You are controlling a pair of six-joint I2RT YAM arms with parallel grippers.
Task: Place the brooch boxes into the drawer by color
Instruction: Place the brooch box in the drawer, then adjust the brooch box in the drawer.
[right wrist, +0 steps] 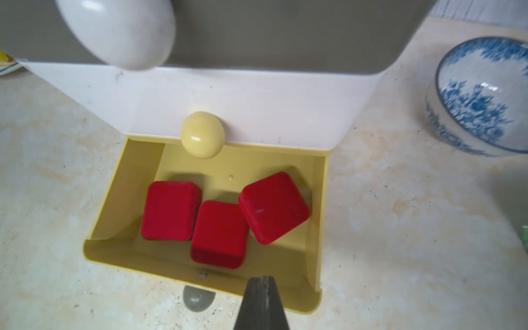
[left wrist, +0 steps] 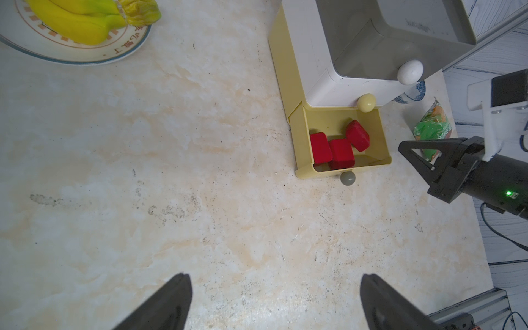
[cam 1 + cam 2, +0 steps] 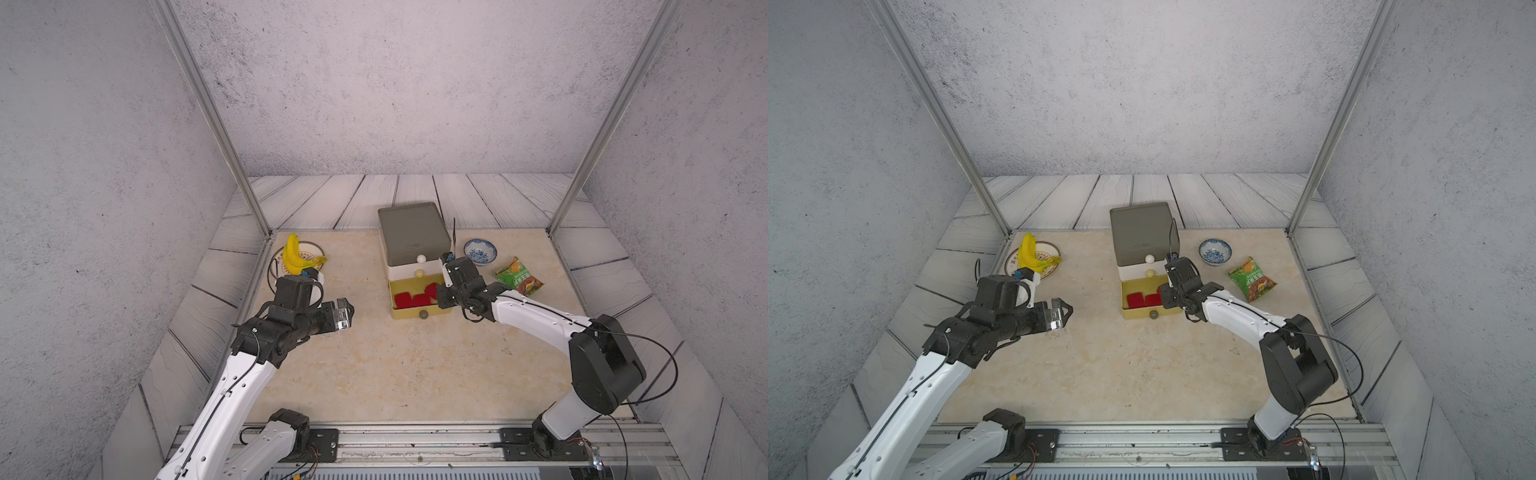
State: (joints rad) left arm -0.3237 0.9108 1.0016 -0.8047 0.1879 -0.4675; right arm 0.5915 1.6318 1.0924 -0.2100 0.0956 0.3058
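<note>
The drawer (image 3: 413, 232) (image 3: 1142, 232) is a small chest with its grey and white tiers pushed in. Its yellow bottom tier (image 1: 320, 214) (image 2: 300, 143) is pulled out, grey knob (image 1: 197, 298) at the front. Three red brooch boxes (image 1: 171, 210) (image 1: 219, 233) (image 1: 273, 207) lie inside it, the right one tilted. My right gripper (image 1: 262, 278) (image 3: 434, 293) is shut and holds nothing, hovering over the tier's front wall, right of the knob. To the left of the chest, my left gripper (image 2: 275, 275) (image 3: 347, 313) is open over bare table.
A plate with bananas (image 3: 303, 255) sits at the back left. Right of the chest stand a blue-and-white bowl (image 3: 480, 250) and a green snack packet (image 3: 519, 276). Metal frame posts rise at both back corners of the table.
</note>
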